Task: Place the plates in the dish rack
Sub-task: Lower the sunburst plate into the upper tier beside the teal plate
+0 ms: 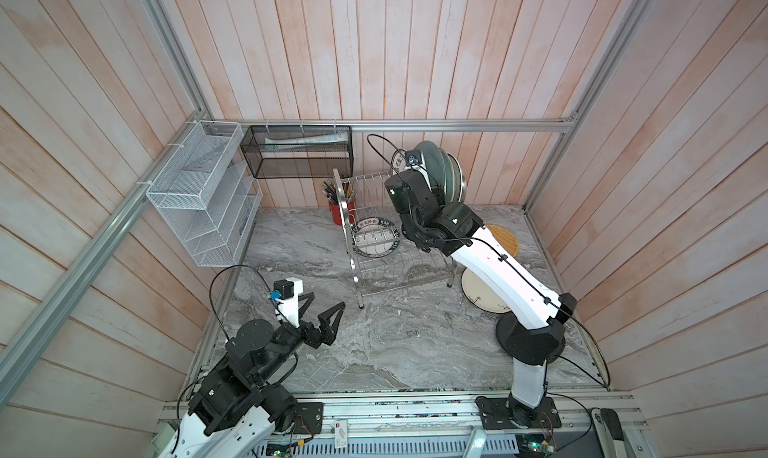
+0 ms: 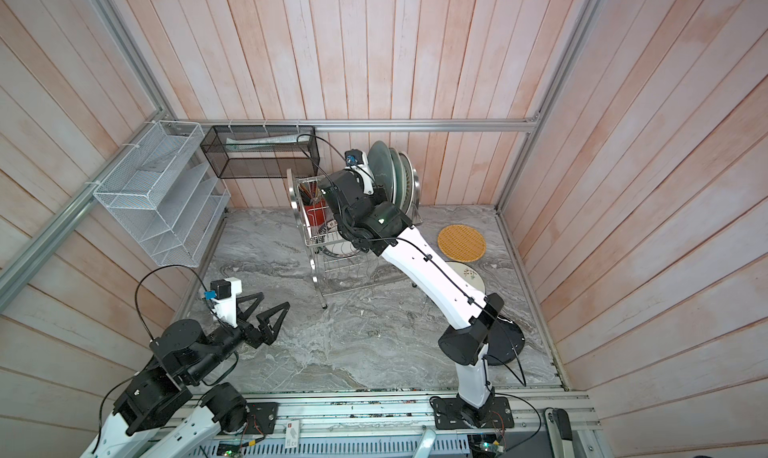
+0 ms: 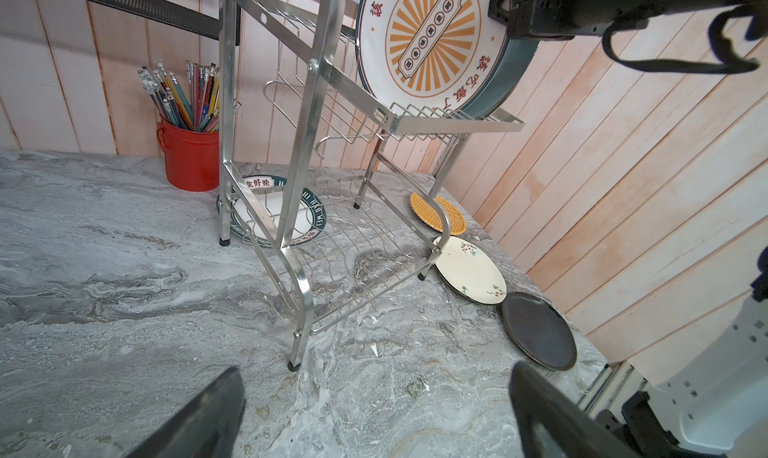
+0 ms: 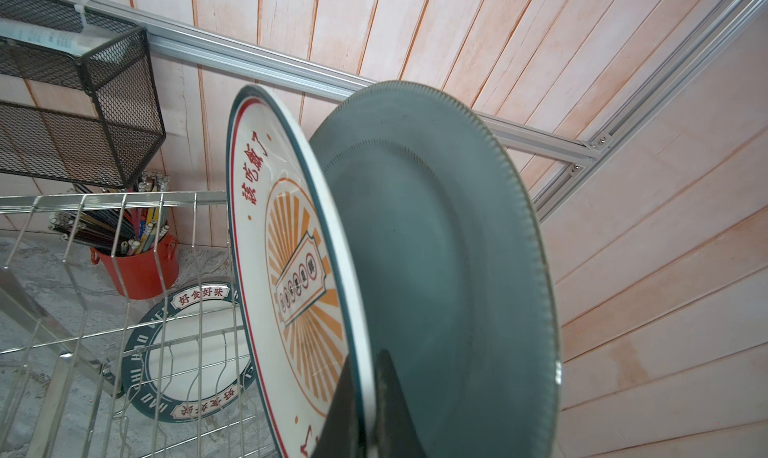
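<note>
**Sunburst plate going onto the rack's upper shelf**

Near the front left corner of the table, the left gripper hovers over bare marble, jaws wide apart and empty. A red pencil pot stands at the back edge. Next to it, mid-back, stands the dish rack. A green-rimmed plate lies flat on the table, partly under the lower shelf.

At the upper shelf's right end, the right gripper is clamped on the rim of the sunburst plate. The plate is upright, just beside a blue-grey plate. This looks like the seating step. Next would be letting go and backing out without knocking that neighbour. Slots to its left are free.

Along the right edge lie a woven disc, a cream plate and a black plate. The front middle is open.
</note>
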{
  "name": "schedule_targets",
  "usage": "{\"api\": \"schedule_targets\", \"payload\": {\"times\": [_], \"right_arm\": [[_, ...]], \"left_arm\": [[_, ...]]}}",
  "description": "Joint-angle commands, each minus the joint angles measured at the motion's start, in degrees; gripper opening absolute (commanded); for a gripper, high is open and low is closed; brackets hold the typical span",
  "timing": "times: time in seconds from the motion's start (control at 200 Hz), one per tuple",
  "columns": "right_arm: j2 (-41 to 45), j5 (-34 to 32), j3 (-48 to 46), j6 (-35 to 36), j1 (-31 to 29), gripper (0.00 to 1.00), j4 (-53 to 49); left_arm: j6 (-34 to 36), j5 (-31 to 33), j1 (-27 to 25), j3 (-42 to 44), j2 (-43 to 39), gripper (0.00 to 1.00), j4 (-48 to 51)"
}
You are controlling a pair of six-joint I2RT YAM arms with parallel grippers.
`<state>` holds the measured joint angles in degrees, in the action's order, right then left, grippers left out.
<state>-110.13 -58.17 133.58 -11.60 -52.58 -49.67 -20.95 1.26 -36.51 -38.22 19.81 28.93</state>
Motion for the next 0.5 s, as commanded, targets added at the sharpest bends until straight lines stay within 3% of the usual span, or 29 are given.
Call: {"api": "schedule_targets", "payload": {"times": [0.0, 0.235, 0.495], "right_arm": [[-1.82, 0.55, 4.07, -2.72, -1.57, 0.00, -1.75], [-7.51, -0.97, 15.26, -0.09, -1.56, 0.00, -5.60], [-6.94, -0.28, 12.94, -3.05, -1.82, 0.00, -6.57]], "left_arm": [[0.95, -1.17, 0.39, 0.63, 0.40, 1.00, -1.20], [0.85, -0.99, 0.40, 0.73, -0.08, 1.00, -1.17], [0.93, -1.26, 0.47, 0.68, 0.92, 1.00, -1.26]]}}
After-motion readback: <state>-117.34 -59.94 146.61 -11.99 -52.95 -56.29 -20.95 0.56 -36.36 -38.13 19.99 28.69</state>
